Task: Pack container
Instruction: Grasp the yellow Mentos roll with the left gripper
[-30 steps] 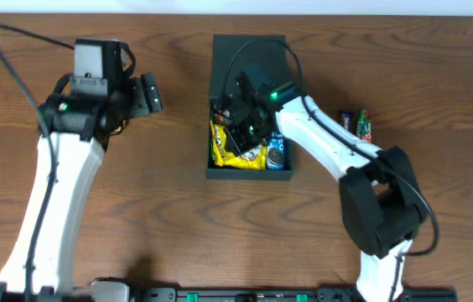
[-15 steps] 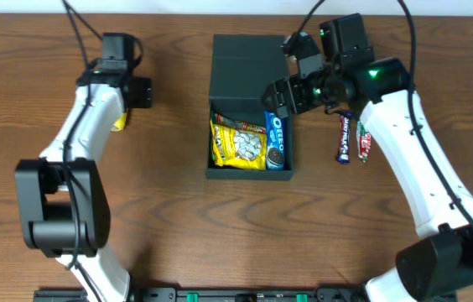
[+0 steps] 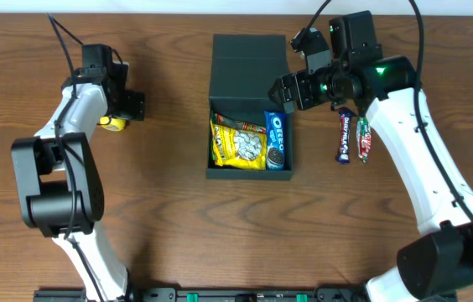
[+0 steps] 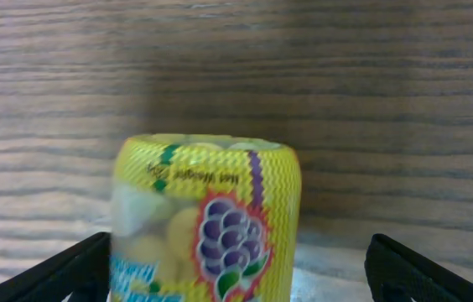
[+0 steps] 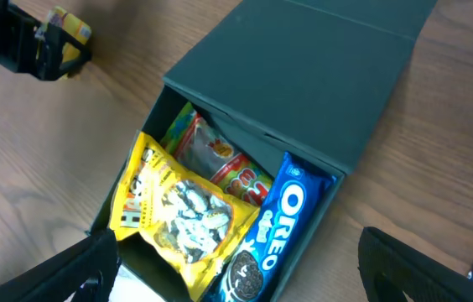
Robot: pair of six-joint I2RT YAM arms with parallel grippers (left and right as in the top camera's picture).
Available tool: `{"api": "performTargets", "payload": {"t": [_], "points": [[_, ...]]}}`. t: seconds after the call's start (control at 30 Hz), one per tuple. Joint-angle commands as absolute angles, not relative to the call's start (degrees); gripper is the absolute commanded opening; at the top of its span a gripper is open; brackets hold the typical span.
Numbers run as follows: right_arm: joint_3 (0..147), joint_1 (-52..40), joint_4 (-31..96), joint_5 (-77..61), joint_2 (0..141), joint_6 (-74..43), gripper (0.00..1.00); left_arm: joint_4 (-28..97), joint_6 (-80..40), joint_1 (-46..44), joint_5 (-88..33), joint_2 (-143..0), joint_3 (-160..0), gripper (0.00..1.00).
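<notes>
Straddles with spread, empty left gripper point(image 4: 241, 273) the yellow canister point(image 4: 207, 210) lying lengthwise well left of the container point(image 3: 249, 59).

Light was bright and even in the overhead view, with only faint, soft shadows on the table point(image 3: 220, 235). In the left wrist view the yellow canister point(image 4: 207, 218) looked slightly blurred, with a dim shadow on the wood behind it. Inside, the container point(image 5: 304, 75) lay in shade.
</notes>
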State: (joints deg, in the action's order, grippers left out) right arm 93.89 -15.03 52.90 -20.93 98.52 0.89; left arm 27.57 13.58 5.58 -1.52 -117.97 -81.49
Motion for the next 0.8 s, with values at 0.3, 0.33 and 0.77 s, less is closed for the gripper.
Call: {"api": "performTargets", "payload": {"t": [0.3, 0.33, 0.77], "points": [[93.5, -14.5, 53.1, -18.9, 98.6, 2.0, 0.88, 24.3, 12.6, 6.2, -1.5, -121.0, -82.7, 0.74], [93.5, -14.5, 53.1, -17.4, 98.6, 2.0, 0.89, 24.3, 12.0, 6.2, -1.5, -121.0, -82.7, 0.68], [93.5, -3.3, 56.0, -11.7, 98.6, -1.1, 0.9, 34.0, 12.0, 3.0, -2.2, -118.6, -93.7, 0.34]]}}
